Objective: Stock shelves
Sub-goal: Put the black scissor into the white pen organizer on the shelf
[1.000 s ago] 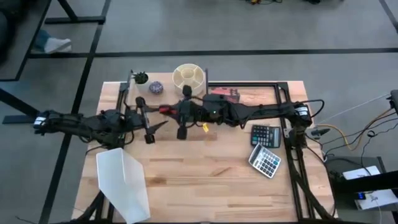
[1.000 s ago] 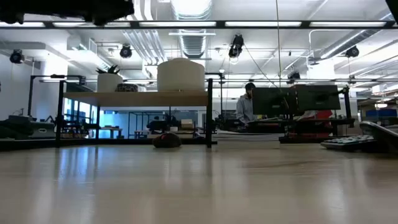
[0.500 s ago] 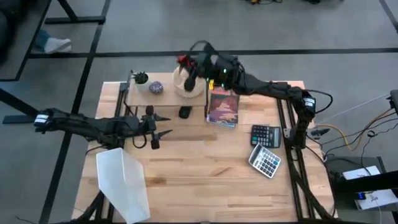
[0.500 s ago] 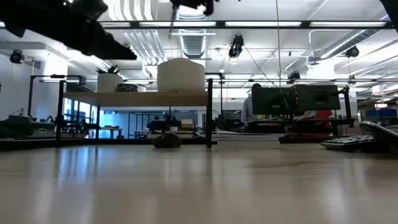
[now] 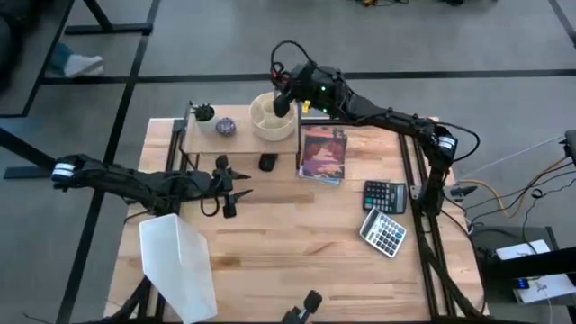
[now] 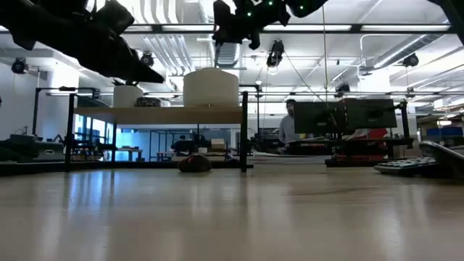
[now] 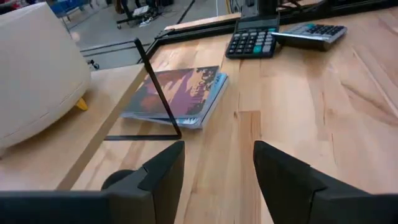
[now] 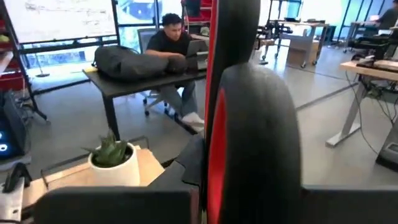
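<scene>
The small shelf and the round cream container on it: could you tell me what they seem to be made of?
The shelf looks like a pale, matte wooden board with visible grain, set on thin black legs, probably painted metal. The container on it looks like cream plastic with a smooth, dull surface, though ceramic cannot be ruled out.

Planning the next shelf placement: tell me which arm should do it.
Right. The right gripper holds a red-and-black object above the shelf; the left gripper hovers open and empty over the table.
</scene>
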`<state>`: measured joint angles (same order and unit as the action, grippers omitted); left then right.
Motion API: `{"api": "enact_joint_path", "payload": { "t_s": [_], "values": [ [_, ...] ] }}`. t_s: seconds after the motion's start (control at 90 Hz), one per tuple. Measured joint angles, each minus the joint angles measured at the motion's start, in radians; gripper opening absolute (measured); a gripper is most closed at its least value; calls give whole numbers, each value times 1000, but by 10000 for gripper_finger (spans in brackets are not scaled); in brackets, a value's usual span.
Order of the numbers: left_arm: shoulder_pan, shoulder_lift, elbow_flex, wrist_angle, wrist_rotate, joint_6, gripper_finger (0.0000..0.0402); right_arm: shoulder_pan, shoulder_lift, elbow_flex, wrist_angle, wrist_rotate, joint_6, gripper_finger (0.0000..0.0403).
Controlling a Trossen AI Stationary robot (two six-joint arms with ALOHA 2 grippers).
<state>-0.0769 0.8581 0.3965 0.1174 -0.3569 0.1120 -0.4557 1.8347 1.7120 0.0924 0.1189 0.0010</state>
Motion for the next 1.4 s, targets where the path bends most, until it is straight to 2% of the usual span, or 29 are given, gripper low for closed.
{"api": "enact_joint_path", "payload": {
  "t_s": [0.233, 0.6, 0.822, 1.033, 1.4],
  "values": [
    [0, -2, 0, 41, 0, 10, 150, 4, 21, -40, 75, -1, 43, 16],
    [0, 2, 0, 40, 0, 10, 129, 4, 74, -37, 82, -23, 52, 18],
    [0, 6, 0, 37, 0, 10, 121, 7, 83, -37, 55, -23, 75, 65],
    [0, 6, 0, 38, 0, 6, 120, 10, 81, -37, 44, -22, 80, 91],
    [0, 6, 0, 37, 0, 6, 124, 22, 14, -37, 26, -22, 37, 145]
  ]
}}
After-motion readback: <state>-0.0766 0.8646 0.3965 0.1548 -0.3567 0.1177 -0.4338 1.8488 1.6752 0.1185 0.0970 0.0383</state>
